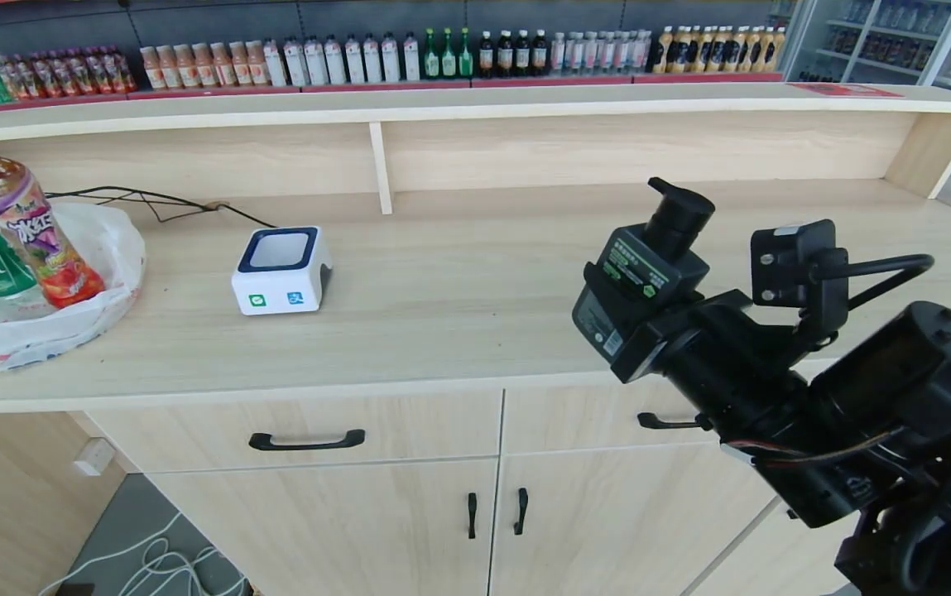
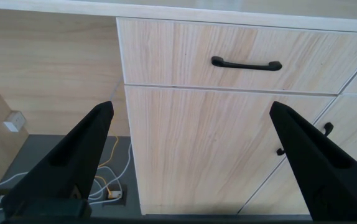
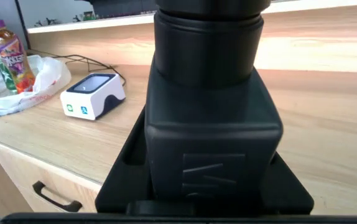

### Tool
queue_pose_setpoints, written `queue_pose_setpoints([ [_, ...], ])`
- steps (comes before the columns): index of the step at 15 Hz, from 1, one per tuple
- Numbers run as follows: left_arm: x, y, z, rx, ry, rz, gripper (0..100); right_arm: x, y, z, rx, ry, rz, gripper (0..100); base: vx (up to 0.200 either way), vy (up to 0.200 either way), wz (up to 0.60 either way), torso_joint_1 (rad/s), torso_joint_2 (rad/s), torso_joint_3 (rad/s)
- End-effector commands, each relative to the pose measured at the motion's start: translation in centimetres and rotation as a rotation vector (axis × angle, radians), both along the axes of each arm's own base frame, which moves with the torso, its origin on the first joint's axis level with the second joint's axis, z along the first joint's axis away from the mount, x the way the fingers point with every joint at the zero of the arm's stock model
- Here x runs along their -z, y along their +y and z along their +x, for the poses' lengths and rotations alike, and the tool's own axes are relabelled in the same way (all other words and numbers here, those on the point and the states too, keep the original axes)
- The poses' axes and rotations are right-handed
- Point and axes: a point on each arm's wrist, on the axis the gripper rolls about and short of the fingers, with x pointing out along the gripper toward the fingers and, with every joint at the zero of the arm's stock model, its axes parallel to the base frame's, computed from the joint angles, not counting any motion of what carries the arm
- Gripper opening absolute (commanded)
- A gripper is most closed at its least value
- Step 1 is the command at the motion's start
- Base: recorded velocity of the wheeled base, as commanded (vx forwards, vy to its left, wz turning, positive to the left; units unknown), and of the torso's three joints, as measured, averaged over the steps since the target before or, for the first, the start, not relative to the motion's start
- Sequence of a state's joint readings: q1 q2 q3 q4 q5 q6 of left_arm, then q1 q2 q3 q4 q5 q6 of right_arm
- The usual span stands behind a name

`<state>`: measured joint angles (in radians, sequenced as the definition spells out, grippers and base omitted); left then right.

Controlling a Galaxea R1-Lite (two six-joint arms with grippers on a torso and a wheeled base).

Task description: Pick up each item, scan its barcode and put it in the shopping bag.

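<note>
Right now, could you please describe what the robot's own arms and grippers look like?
Both are black. The left gripper has two long, wedge-shaped jaws tapering to narrow tips, matte and unmarked. The right arm is built of chunky rounded housings, with a square screwed bracket, a thin black cable looping beside it, and red and white wires at one joint.

- Light wood desk before me; a raised ledge runs along its back, one upright divider under it.
- Black cable lies on the desk, back left.
- Under the desk: black drawer handle; two upright door handles side by side.
- Rows of bottled drinks on the far shelf; glass-door cooler far right.
- White cords on the floor, lower left.
</note>
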<state>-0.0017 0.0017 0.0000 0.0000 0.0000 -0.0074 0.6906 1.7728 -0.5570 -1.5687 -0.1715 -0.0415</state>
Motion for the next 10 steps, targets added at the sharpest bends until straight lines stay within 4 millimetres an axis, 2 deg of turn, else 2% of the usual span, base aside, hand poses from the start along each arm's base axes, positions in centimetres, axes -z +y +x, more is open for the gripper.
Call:
queue_pose_setpoints([
  [1,0.0,0.0,0.0,0.0,0.0,0.0,100,0.0,-0.2,0.5,0.016,-0.004,0.002,0,0.0,0.0,0.0,0.0,0.0,0.0],
  [6,0.0,0.0,0.0,0.0,0.0,0.0,100,-0.6,0.1,2.1,0.044,-0.035,0.023,0,0.0,0.0,0.0,0.0,0.0,0.0],
  [10,0.0,0.0,0.0,0.0,0.0,0.0,100,-1.6,-0.7,1.1,0.044,-0.053,0.041,0,0.0,0.0,0.0,0.0,0.0,0.0],
])
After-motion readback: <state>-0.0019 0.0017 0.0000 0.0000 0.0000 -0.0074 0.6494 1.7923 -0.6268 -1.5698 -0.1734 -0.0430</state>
